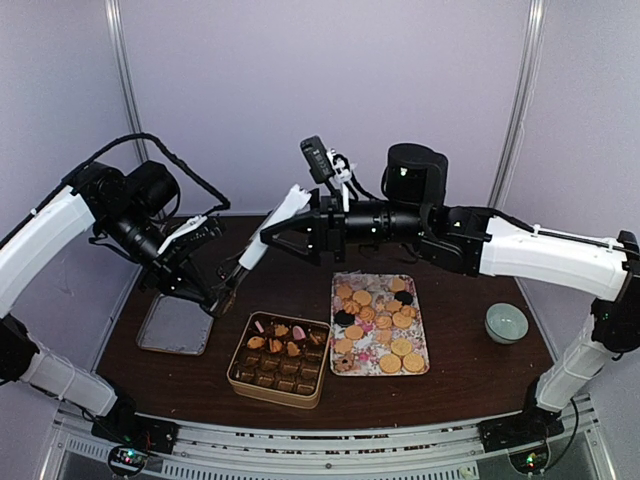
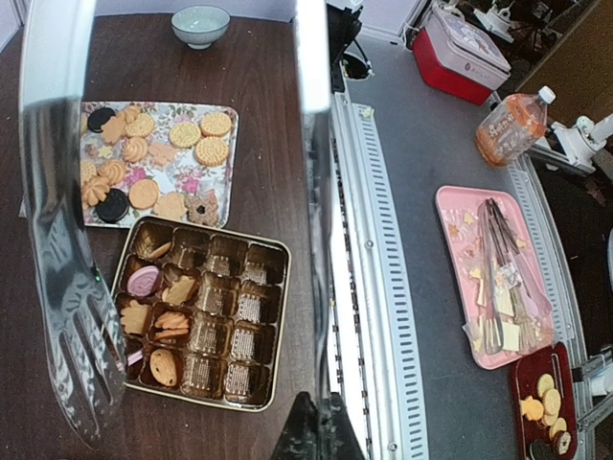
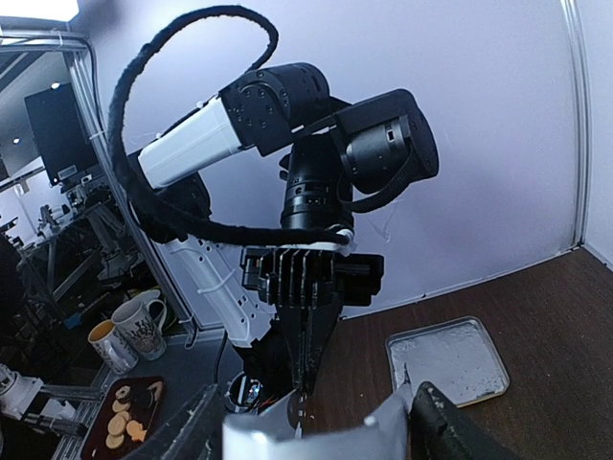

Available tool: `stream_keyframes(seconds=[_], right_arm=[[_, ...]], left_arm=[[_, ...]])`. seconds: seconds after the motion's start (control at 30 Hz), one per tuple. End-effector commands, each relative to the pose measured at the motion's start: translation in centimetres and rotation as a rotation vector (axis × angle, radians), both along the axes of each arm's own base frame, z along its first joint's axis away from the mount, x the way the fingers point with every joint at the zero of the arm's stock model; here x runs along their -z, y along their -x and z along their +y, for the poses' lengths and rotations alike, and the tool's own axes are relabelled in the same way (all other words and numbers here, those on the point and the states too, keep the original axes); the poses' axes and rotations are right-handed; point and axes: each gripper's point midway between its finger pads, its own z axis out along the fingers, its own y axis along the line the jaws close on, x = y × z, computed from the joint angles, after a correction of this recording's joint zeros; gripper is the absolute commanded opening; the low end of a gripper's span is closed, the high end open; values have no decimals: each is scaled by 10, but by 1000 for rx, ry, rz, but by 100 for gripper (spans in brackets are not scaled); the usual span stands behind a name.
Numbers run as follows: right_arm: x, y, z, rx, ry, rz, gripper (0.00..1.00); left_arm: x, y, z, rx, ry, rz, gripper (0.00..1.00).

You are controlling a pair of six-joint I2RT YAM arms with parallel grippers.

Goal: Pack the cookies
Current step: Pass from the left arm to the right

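Both arms hang above the table, face to face. My left tool (image 3: 299, 383) is shut tight; I cannot tell whether it pinches something thin. The fingers of my right tool (image 3: 321, 431) stand apart with a white piece between them, and I cannot tell if they press on it. A shiny metal slotted utensil (image 2: 67, 316) shows close to the left camera. I judge that the step is a handover of it between the tools.

Most cookies (image 1: 375, 322) lie on the flowered tray (image 1: 340, 282), and some are already in the box (image 1: 275, 393) beside it.

To do this well, I should make one tool firm on the utensil before the other one lets go, and move slowly. Then I should lower it over the tray, not over the box, and afterwards fill the empty cups (image 2: 239, 311).
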Motion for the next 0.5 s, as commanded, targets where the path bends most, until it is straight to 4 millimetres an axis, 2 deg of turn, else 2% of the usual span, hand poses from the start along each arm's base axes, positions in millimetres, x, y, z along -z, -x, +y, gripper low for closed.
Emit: stream_keyframes(seconds=[0.0,0.37,0.47], right_arm=[[0,7,5,-63,33,-4,65],[13,11,18,-91,28,48,59],[11,9,19,-79,3,69,56]], left_arm=[[3,2,1,26,0,4,0],[-5,-2,0,24,11,-20,0],[-7,-3,-1,23,14,-25,0]])
